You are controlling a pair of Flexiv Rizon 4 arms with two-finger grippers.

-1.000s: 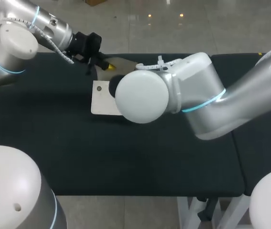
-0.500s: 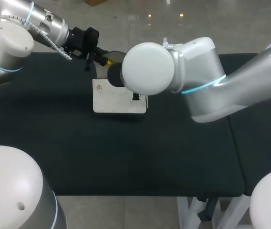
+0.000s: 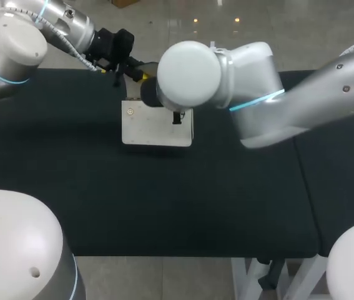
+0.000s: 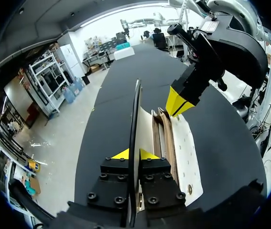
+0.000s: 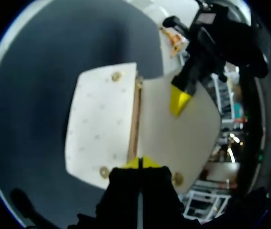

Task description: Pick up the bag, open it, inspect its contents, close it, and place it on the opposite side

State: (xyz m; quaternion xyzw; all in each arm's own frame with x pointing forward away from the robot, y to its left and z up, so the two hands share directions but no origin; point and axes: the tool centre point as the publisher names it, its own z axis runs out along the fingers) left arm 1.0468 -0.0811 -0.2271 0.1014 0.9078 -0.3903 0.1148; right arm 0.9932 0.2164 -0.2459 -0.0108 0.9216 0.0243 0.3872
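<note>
Toward the far edge of the dark table [image 3: 102, 200], a little left of centre, the cream bag [image 3: 155, 128] stands upright, its mouth turned up. The left gripper [image 4: 134, 155] has its yellow tips pressed onto the flap [image 5: 183, 129], which the left wrist view shows edge-on as a thin dark line running out between the fingers, raised off the body of the bag. The right gripper [image 5: 141, 163] reaches in from the opposite side; its tips sit close together on the brown rim [image 5: 135, 114] where flap and body meet, and they appear to nip that edge, though the head view hides it behind the arm's large white joint. The bag looks light and flat. Its panels look like thin sheet, stiff enough to hold a plane yet likely to bend or crease under a hard pull. The dotted face with its brass rivets [image 5: 116, 76] looks smooth, so a grip on the open panel could slip. The firmer places to hold are probably the rim and the flap's free edge, where the layers are doubled. Spreading the two holds apart gently should open the mouth without lifting the whole bag off the table.
</note>
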